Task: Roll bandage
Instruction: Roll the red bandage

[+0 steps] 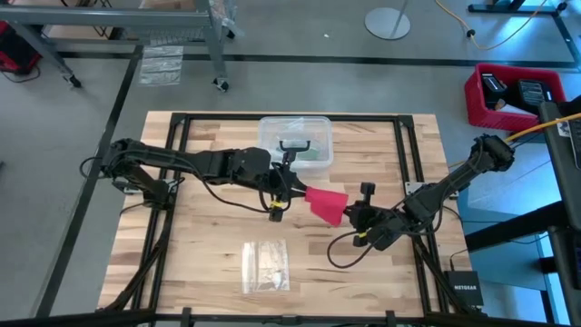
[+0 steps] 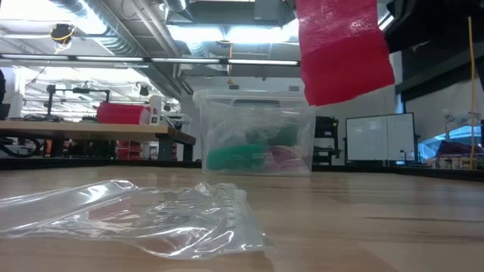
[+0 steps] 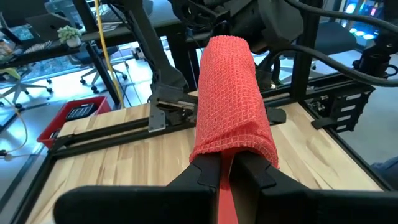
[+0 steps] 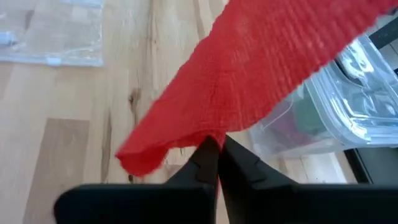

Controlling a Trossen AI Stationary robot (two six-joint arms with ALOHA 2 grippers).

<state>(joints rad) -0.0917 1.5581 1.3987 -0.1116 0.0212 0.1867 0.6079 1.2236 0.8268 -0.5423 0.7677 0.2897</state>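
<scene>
The red bandage hangs in the air above the middle of the table, stretched as a short wide band between my two grippers. My left gripper is shut on its left end. My right gripper is shut on its right end. In the low view the bandage shows high above the table, clear of the wood. Seen from the left wrist, the bandage curls over lengthwise like a loose tube and runs away toward the right arm. My left gripper pinches the bandage's near end between its two fingers, coming almost level from the table's left. A narrow bit of red cloth shows back between the fingers. The band is lifted clear of the table. My right gripper pinches the bandage's lower edge at the free ends of its fingers, slanting down from the table's right. The cloth folds over beside the fingers, and a loose corner droops clear of the table.
A clear plastic box with a black handle stands at the far middle, just behind the bandage. A small clear plastic bag lies flat near the front edge. Black frame rails run along the table's sides.
</scene>
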